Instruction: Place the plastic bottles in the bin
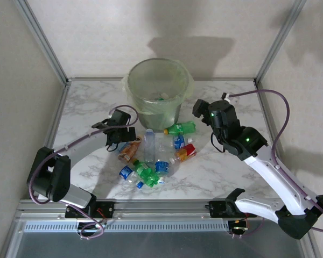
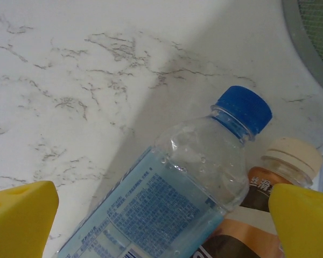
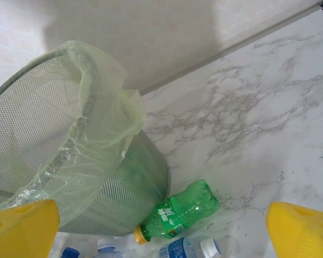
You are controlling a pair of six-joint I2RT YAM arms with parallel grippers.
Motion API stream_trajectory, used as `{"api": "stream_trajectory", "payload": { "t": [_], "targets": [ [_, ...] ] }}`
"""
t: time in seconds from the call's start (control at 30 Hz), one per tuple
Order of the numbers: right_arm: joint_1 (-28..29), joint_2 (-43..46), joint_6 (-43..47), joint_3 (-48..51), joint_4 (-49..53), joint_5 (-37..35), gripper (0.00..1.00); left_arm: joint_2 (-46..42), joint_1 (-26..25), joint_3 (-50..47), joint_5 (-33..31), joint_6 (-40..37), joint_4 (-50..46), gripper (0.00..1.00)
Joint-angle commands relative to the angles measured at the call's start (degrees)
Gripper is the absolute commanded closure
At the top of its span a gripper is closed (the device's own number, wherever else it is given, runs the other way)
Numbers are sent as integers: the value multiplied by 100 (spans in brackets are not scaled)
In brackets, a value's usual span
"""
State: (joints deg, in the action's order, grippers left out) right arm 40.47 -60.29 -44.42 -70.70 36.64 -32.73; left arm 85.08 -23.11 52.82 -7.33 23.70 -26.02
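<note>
Most of the plastic bottles [image 1: 151, 158] lie in a heap on the table [image 1: 231, 166] right by the bin [image 1: 156, 112], so I think nearly all the job is left. My left claw [image 2: 161, 215] is open wide over a clear bottle with a blue cap [image 2: 194, 177], not holding it yet. My right claw [image 3: 161, 226] is open wide too, empty, near the bin.

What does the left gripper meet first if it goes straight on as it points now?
Most likely the blue-capped clear bottle, lying centred ahead of the open left gripper; how far off is unclear.
</note>
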Motion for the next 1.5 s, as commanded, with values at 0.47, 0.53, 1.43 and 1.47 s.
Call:
{"api": "stream_trajectory", "payload": {
  "t": [0.47,0.53,1.43,1.47],
  "targets": [
    [-40,11,-66,53,-123,118,1,261,-8,31,-20,-59,26,0],
    [-39,-6,-66,42,-117,127,1,261,-8,5,21,-51,16,1],
    [-188,-255,136,-185,-191,184,1,97,628,-283,616,565,79,0],
    [-188,-261,135,-184,-192,188,1,94,624,-316,583,576,79,0]
  ]
}}
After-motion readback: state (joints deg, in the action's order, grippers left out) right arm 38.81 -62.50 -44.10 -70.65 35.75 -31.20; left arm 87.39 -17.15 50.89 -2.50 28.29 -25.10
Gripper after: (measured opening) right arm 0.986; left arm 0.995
